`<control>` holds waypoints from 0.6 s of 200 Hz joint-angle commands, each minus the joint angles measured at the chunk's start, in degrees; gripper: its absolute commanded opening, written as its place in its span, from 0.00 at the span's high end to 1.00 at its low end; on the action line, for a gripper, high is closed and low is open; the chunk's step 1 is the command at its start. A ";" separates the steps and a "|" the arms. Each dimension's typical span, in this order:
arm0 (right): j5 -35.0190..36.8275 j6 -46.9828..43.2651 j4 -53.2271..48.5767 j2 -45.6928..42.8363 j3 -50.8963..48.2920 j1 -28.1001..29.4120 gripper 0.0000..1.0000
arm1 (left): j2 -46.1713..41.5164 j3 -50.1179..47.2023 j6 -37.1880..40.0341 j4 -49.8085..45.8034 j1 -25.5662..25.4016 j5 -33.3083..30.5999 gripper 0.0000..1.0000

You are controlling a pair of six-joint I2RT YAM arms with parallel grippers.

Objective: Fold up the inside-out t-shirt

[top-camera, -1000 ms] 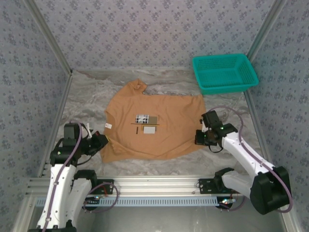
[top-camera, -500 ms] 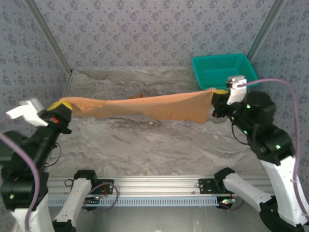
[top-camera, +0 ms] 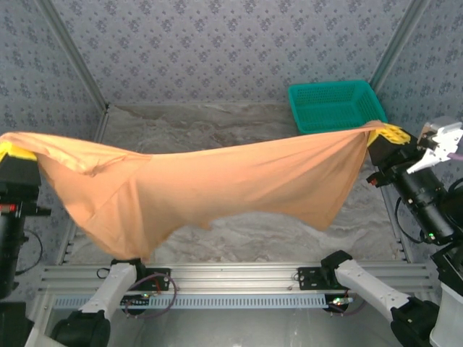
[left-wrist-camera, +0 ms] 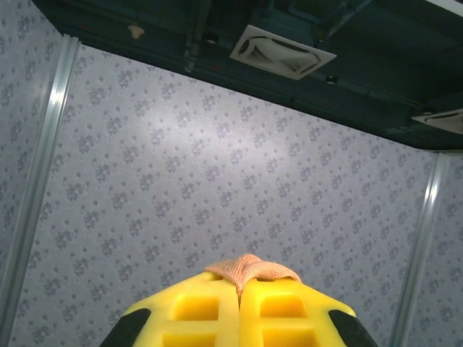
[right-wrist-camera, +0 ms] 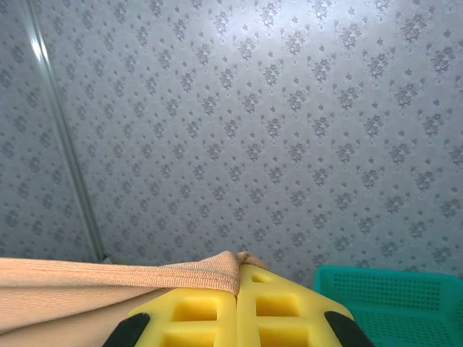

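The orange-tan t-shirt [top-camera: 210, 184] hangs in the air, stretched across the whole workspace between the two raised arms. My left gripper [top-camera: 9, 150] is shut on its far-left corner; a tuft of cloth [left-wrist-camera: 252, 269] sticks up between the closed yellow fingers [left-wrist-camera: 195, 307]. My right gripper [top-camera: 389, 134] is shut on the right corner, high in front of the basket. In the right wrist view the hem [right-wrist-camera: 145, 275] runs left from the closed yellow fingers [right-wrist-camera: 278, 303]. The shirt sags lowest at the left, above the table's near edge.
A teal plastic basket [top-camera: 334, 107] stands at the back right corner of the marbled table [top-camera: 289, 231]. Patterned walls close in the back and both sides. An aluminium rail [top-camera: 231, 278] with the arm bases runs along the near edge.
The shirt lay flat on the table a second ago. Both grippers have lifted it by its two near corners, rising and spreading outward toward the side walls; it now hangs clear of the table.
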 commanded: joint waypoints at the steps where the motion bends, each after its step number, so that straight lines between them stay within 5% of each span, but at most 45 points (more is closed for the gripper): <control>1: 6.90 -4.96 2.15 5.37 -1.35 -0.39 1.00 | 8.64 -0.60 4.14 -0.10 0.22 -5.33 1.00; 24: 12.00 -8.88 7.38 12.00 -4.42 -0.77 1.00 | 16.60 -2.56 6.03 2.74 0.22 -7.29 1.00; 66: 8.34 -8.80 18.76 28.96 -9.37 -5.65 1.00 | 29.84 -15.02 6.11 14.65 0.37 -7.55 1.00; 101: 5.26 -6.13 27.52 49.43 -10.34 -7.95 0.97 | 45.87 -23.42 3.21 25.40 1.75 -6.71 1.00; 120: 3.25 -2.74 28.87 65.87 -2.07 -9.41 0.87 | 59.70 -17.63 -0.63 27.25 2.98 -5.62 0.95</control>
